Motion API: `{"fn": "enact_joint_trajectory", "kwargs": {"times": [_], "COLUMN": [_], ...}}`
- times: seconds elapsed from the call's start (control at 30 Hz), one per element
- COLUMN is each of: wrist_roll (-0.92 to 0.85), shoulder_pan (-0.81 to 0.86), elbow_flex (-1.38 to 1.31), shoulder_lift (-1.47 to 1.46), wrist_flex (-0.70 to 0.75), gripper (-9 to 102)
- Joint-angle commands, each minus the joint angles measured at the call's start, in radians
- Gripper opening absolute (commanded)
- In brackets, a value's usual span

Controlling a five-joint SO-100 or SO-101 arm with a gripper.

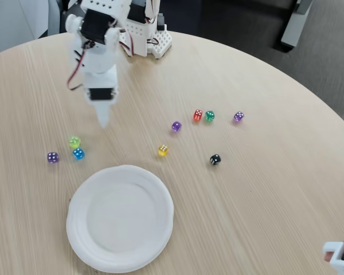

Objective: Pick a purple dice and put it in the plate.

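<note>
Nothing moved yet: plate empty, every die on the worktop.

From the fixed view I see my fingers [103, 119] hanging over the worktop [264, 195] above the green die [74, 141], holding nothing; they look pressed together to a point, though I cannot tell for sure from this angle. The purple dice [176, 126] sits near the middle, well apart from them, with paler purple dice at far left [53, 157] and far right [238, 117]. The plate [80, 240] waits at the near edge. By my reckoning, reach, grasp, carry and drop all remain.
</note>
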Motion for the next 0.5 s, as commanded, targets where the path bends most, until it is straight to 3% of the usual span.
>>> {"fn": "enact_joint_trajectory", "kwargs": {"times": [0.0,0.47], "wrist_roll": [0.009,-0.095], "shoulder_pan": [0.018,-0.029], "elbow_flex": [-0.035,-0.035], "shoulder_lift": [0.003,-0.103], "wrist_flex": [-0.008,-0.008], "gripper": [18,18]}}
